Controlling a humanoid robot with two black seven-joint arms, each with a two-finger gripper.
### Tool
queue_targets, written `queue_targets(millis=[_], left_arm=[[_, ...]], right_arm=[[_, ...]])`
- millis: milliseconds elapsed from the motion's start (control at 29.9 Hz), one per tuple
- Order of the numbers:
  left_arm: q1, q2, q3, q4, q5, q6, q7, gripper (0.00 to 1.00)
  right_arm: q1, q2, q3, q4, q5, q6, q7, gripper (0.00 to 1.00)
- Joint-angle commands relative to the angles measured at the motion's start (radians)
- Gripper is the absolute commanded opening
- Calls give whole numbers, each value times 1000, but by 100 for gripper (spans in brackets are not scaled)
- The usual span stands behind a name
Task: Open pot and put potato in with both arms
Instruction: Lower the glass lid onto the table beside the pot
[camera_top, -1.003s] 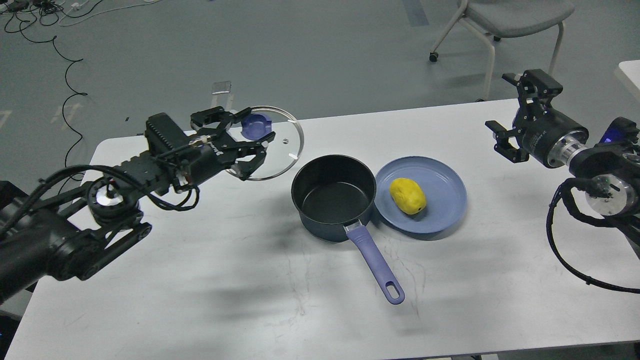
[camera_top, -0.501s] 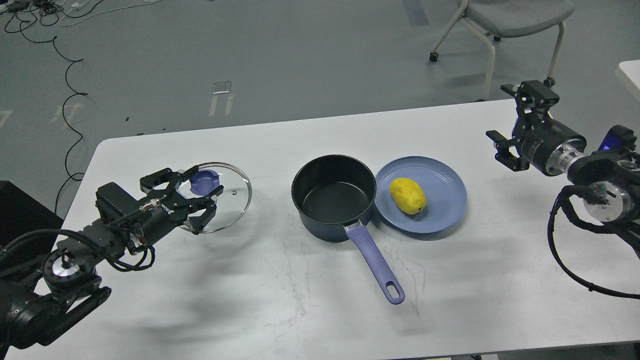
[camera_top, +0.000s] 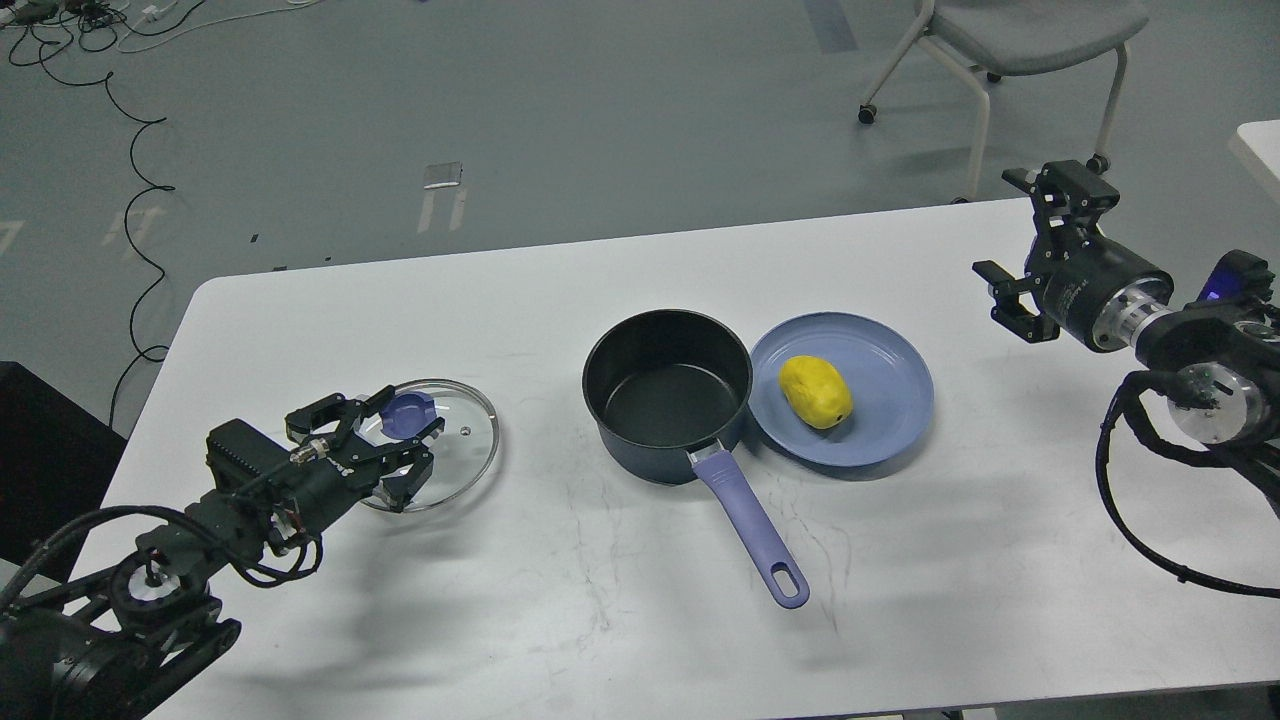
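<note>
Pot (camera_top: 667, 395) open, upright at worktop (camera_top: 560, 600) centre, dark inside, nothing in it; purple handle (camera_top: 750, 525) pointing toward the near edge, slightly right. Potato (camera_top: 815, 391) yellow, lying on blue plate (camera_top: 880, 440), plate just right of pot, rims touching or nearly so. Glass lid (camera_top: 450, 450) with purple knob (camera_top: 408, 410) at left side of worktop, well apart from pot, low over or on the surface; can't tell if fully seated. Left pincer (camera_top: 385, 450) at the lid, fingers spread around the knob and the lid's near-left part; can't tell whether clamped on the knob or just straddling it. Left arm low, coming in from lower-left corner. Right pincer (camera_top: 1035, 250) up at the far right edge of worktop, well apart from plate and potato, fingers parted wide, nothing between them. Right arm coming in from right edge, cable loop hanging below it. Grey chair (camera_top: 1010, 40) on floor beyond the worktop, black cables (camera_top: 130, 130) on floor at far left.
</note>
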Motion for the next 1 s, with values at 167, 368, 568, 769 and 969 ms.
queue_targets(millis=[167, 368, 568, 769, 969], left_arm=[[20, -14, 22, 21, -120, 4, -23, 66], [20, -29, 46, 43, -122, 24, -26, 66], [20, -32, 45, 48, -131, 24, -26, 76], [20, -31, 47, 48, -163, 24, -36, 95], [14, -37, 43, 48, -178, 24, -84, 96]], right_arm=[[0, 0, 0, 0, 0, 0, 0, 100], [0, 0, 0, 0, 0, 0, 0, 100], [0, 0, 0, 0, 0, 0, 0, 100], [0, 0, 0, 0, 0, 0, 0, 100], [11, -2, 1, 2, 0, 0, 0, 100]])
